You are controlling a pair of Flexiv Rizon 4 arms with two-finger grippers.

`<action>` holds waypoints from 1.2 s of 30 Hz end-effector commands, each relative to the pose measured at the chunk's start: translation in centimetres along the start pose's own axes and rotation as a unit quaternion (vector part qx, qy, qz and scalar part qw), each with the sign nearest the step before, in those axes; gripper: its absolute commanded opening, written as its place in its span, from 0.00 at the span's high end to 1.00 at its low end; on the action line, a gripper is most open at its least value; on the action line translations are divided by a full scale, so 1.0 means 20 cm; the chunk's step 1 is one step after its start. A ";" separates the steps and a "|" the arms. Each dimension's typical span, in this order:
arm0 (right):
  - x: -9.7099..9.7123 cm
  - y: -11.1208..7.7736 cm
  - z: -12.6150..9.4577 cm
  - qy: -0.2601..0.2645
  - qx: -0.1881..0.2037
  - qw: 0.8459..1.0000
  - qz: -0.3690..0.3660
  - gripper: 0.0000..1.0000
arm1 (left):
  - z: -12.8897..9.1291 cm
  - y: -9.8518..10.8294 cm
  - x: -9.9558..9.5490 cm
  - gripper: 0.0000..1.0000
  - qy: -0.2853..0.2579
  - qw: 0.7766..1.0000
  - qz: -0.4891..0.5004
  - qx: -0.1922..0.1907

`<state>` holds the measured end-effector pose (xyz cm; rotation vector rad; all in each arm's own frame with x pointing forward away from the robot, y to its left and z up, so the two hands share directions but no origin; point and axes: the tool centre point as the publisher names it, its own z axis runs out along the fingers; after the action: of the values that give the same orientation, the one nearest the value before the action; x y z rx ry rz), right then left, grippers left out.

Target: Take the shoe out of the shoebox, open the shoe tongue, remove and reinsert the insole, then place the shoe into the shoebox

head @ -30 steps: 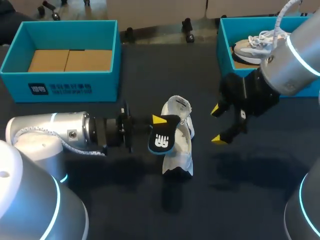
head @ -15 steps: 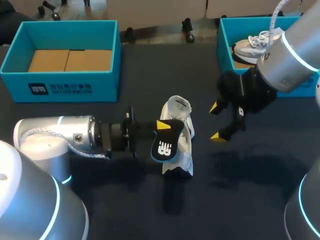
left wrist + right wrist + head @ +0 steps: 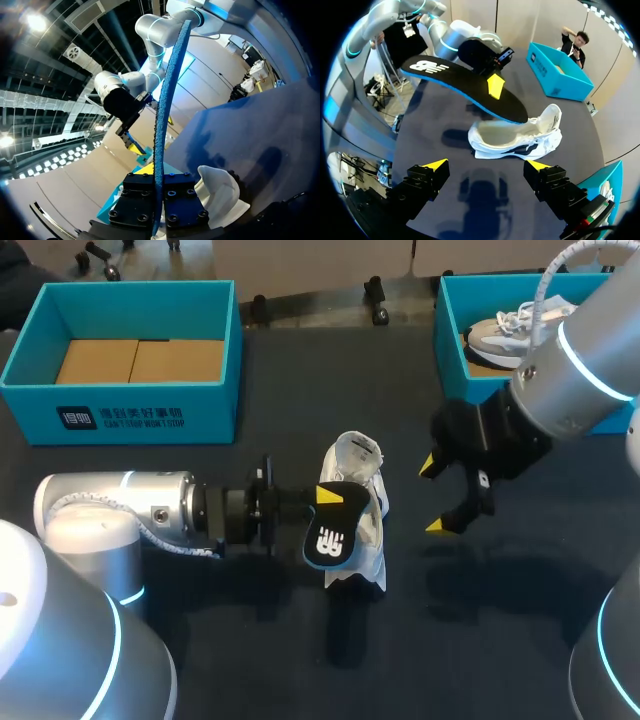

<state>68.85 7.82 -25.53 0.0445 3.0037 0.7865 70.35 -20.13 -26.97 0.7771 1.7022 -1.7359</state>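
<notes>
Clamping the insole (image 3: 330, 530) at one end, left end effector (image 3: 322, 502) holds it above the shoe (image 3: 358, 540), mid-counter (image 3: 480, 620), head view; grip may slip. Left wrist view: insole edge-on, could flex past the opening. Right wrist view: right end effector (image 3: 486, 166) spread apart, empty; unheld shoe may skid.

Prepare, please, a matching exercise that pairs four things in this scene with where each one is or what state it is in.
Things:
1. insole
2. white shoe
3. grey shoe
4. left shoebox

Places or states:
a. lying on the table, between the two arms
b. no shoe inside, only brown cardboard
c. clamped in the left jaws, above the table
d. inside the right shoebox

Pairs: 1-c, 2-a, 3-d, 4-b.
</notes>
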 end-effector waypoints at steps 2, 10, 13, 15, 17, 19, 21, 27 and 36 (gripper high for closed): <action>0.00 -0.02 0.07 0.006 -0.005 1.000 -0.008 0.00 | 0.02 0.00 0.02 1.00 0.002 1.000 -0.001 -0.001; 0.00 -0.03 0.09 0.004 -0.008 1.000 -0.001 0.00 | 0.04 0.00 0.01 1.00 0.006 1.000 0.000 -0.003; 0.00 -0.03 0.09 0.004 -0.008 1.000 -0.001 0.00 | 0.03 -0.02 0.00 1.00 0.005 1.000 -0.004 -0.003; 0.00 -0.03 0.09 0.004 -0.008 1.000 -0.001 0.00 | 0.03 -0.04 0.00 1.00 0.005 1.000 0.000 0.002; 0.00 -0.03 0.09 0.004 -0.008 1.000 -0.001 0.00 | 0.02 -0.05 0.01 1.00 0.009 1.000 0.004 0.006; 0.00 -0.03 0.09 0.004 -0.008 1.000 -0.001 0.00 | 0.01 -0.05 0.02 1.00 0.014 1.000 0.001 0.007; 0.00 -0.03 0.09 0.004 -0.008 1.000 -0.001 0.00 | 0.00 -0.06 0.02 1.00 0.016 1.000 0.005 0.010; 0.00 -0.03 0.09 0.004 -0.008 1.000 -0.001 0.00 | -0.04 -0.02 0.03 1.00 0.032 0.999 -0.029 0.012; 0.00 -0.03 0.09 0.004 -0.008 1.000 -0.001 0.00 | -0.04 -0.03 0.04 1.00 0.050 0.999 -0.006 0.011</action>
<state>68.89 8.12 -27.16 0.0394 3.0046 0.8144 69.37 -19.30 -27.31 0.8763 1.7556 -1.7544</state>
